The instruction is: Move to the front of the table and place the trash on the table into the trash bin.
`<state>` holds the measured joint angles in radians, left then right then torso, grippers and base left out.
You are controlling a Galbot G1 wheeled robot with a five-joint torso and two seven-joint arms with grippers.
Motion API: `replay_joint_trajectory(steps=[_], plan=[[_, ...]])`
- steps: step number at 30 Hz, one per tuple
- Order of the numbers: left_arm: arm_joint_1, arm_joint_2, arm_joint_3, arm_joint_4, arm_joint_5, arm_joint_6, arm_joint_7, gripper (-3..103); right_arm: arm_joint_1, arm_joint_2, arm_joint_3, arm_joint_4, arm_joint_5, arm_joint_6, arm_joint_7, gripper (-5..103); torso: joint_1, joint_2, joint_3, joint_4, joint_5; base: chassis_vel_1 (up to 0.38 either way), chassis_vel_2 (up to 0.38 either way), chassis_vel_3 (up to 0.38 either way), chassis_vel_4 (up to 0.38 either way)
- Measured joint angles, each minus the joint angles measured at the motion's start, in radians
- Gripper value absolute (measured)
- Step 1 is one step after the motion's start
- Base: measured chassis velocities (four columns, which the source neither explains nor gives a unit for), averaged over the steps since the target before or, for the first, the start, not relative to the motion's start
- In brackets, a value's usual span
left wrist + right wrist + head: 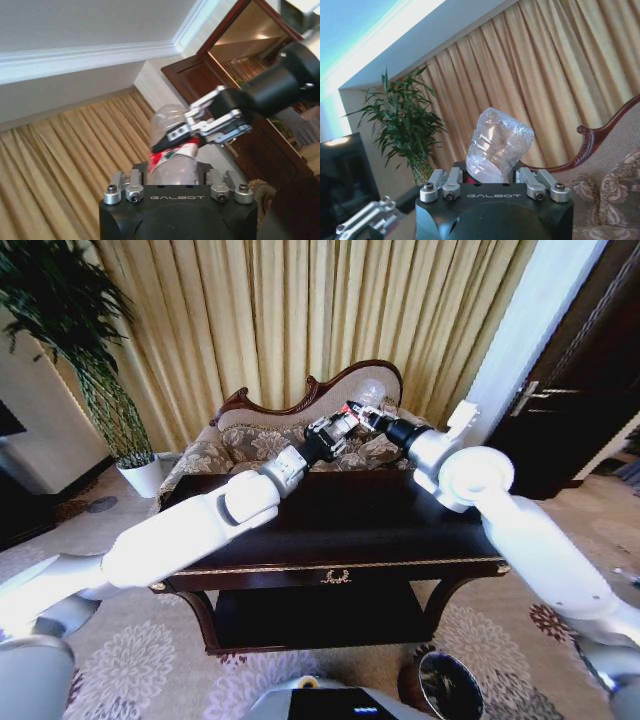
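Note:
The trash, a clear plastic bottle (172, 150) with a red label, hangs in the air above the far edge of the dark table (350, 530), in front of the sofa back. My right gripper (362, 420) is closing across its label, with the clear base sticking out past the fingers (200, 127). My left gripper (328, 435) meets it from the other side, and the bottle's lower end sits right in front of its body. The bottle (497, 145) also rises from between my right gripper's finger mounts. The trash bin (450, 685) stands on the carpet by the table's front right leg.
A carved floral sofa (250, 445) stands just behind the table. A tall plant in a white pot (142, 476) is at the back left, with gold curtains behind. A dark wooden door (575, 390) is on the right. The table's lower shelf (320, 615) faces me.

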<state>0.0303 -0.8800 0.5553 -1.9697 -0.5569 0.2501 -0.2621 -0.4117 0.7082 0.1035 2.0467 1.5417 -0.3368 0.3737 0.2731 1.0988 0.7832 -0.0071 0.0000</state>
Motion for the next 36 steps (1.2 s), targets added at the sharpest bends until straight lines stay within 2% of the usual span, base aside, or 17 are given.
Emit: replay_joint_trajectory(steps=[4, 5, 6, 7, 8, 10, 13, 19, 22, 25, 27, 28, 30, 31, 32, 35, 36], plan=[[0.011, 0.013, -0.034, -0.005, -0.059, 0.015, -0.034, 64, -0.043, -0.010, 0.040, -0.006, -0.007, 0.003, 0.004, 37, 0.000, 0.000, 0.000, 0.0000, -0.0001, 0.000, 0.000, 0.000, 0.000], [0.013, 0.017, -0.046, -0.004, -0.064, 0.015, -0.047, 70, -0.054, -0.015, 0.046, -0.013, -0.010, 0.001, 0.008, 37, 0.000, 0.000, 0.000, -0.0001, -0.0008, 0.000, 0.000, 0.000, 0.000], [0.019, 0.024, -0.060, -0.008, -0.081, 0.017, -0.049, 76, -0.073, -0.017, 0.063, -0.016, -0.017, 0.002, 0.003, 33, 0.000, 0.000, 0.000, 0.0003, 0.0013, 0.000, 0.000, 0.000, 0.000], [0.025, 0.030, -0.069, -0.011, -0.093, 0.019, -0.052, 81, -0.085, -0.022, 0.076, -0.020, -0.023, 0.005, -0.002, 30, 0.000, 0.000, 0.000, 0.0000, -0.0009, 0.000, 0.000, 0.000, 0.000], [0.025, 0.030, -0.069, -0.011, -0.093, 0.019, -0.052, 81, -0.085, -0.022, 0.076, -0.020, -0.023, 0.005, -0.002, 30, 0.000, 0.000, 0.000, 0.0000, -0.0009, 0.000, 0.000, 0.000, 0.000], [0.039, 0.048, -0.101, -0.026, -0.138, 0.028, -0.066, 92, -0.113, -0.030, 0.108, -0.025, -0.032, 0.014, -0.011, 25, 0.000, 0.000, 0.000, -0.0002, 0.0000, 0.000, 0.000, 0.000, 0.000], [0.057, 0.074, -0.136, -0.046, -0.171, 0.038, -0.073, 98, -0.131, -0.039, 0.130, -0.025, -0.038, 0.023, -0.011, 25, 0.000, 0.000, 0.000, 0.0000, 0.0000, 0.000, 0.000, 0.000, 0.000], [0.108, 0.114, -0.221, -0.084, -0.219, 0.063, -0.088, 100, -0.150, -0.051, 0.152, -0.022, -0.051, 0.036, -0.003, 25, 0.000, 0.000, 0.000, 0.0000, -0.0002, 0.000, 0.000, 0.000, 0.000], [0.227, 0.179, -0.393, -0.126, -0.260, 0.081, -0.097, 100, -0.172, -0.066, 0.180, -0.022, -0.083, 0.046, 0.023, 25, 0.000, 0.000, 0.000, -0.0001, 0.0000, 0.000, 0.000, 0.000, 0.000], [0.272, 0.200, -0.443, -0.136, -0.270, 0.087, -0.097, 100, -0.181, -0.071, 0.188, -0.022, -0.103, 0.048, 0.030, 25, 0.000, 0.000, 0.000, 0.0000, -0.0001, 0.000, 0.000, 0.000, 0.000], [0.427, 0.261, -0.587, -0.170, -0.301, 0.101, -0.102, 100, -0.222, -0.083, 0.223, -0.020, -0.174, 0.048, 0.051, 25, 0.000, 0.000, 0.000, 0.0005, -0.0005, 0.000, 0.000, 0.000, 0.000], [0.427, 0.261, -0.587, -0.170, -0.301, 0.101, -0.102, 100, -0.222, -0.083, 0.223, -0.020, -0.174, 0.048, 0.051, 25, 0.000, 0.000, 0.000, 0.0005, -0.0005, 0.000, 0.000, 0.000, 0.000], [0.543, 0.294, -0.716, -0.193, -0.329, 0.109, -0.127, 100, -0.264, -0.091, 0.247, -0.016, -0.266, 0.042, 0.066, 25, 0.000, 0.000, 0.000, 0.0003, -0.0004, 0.000, 0.000, 0.000, 0.000], [0.604, 0.301, -0.790, -0.201, -0.349, 0.119, -0.139, 100, -0.290, -0.095, 0.260, -0.013, -0.329, 0.032, 0.072, 25, 0.000, 0.000, 0.000, 0.0001, 0.0000, 0.000, 0.000, 0.000, 0.000], [0.604, 0.301, -0.790, -0.201, -0.349, 0.119, -0.139, 100, -0.290, -0.095, 0.260, -0.013, -0.329, 0.032, 0.072, 25, 0.000, 0.000, 0.000, 0.0001, 0.0000, 0.000, 0.000, 0.000, 0.000], [0.741, 0.288, -0.965, -0.205, -0.426, 0.185, -0.189, 100, -0.354, -0.106, 0.278, 0.007, -0.463, -0.011, 0.129, 25, 0.000, 0.000, 0.000, 0.0001, 0.0000, 0.000, 0.000, 0.000, 0.000], [0.741, 0.288, -0.965, -0.205, -0.426, 0.185, -0.189, 100, -0.354, -0.106, 0.278, 0.007, -0.463, -0.011, 0.129, 25, 0.000, 0.000, 0.000, 0.0001, 0.0000, 0.000, 0.000, 0.000, 0.000]])
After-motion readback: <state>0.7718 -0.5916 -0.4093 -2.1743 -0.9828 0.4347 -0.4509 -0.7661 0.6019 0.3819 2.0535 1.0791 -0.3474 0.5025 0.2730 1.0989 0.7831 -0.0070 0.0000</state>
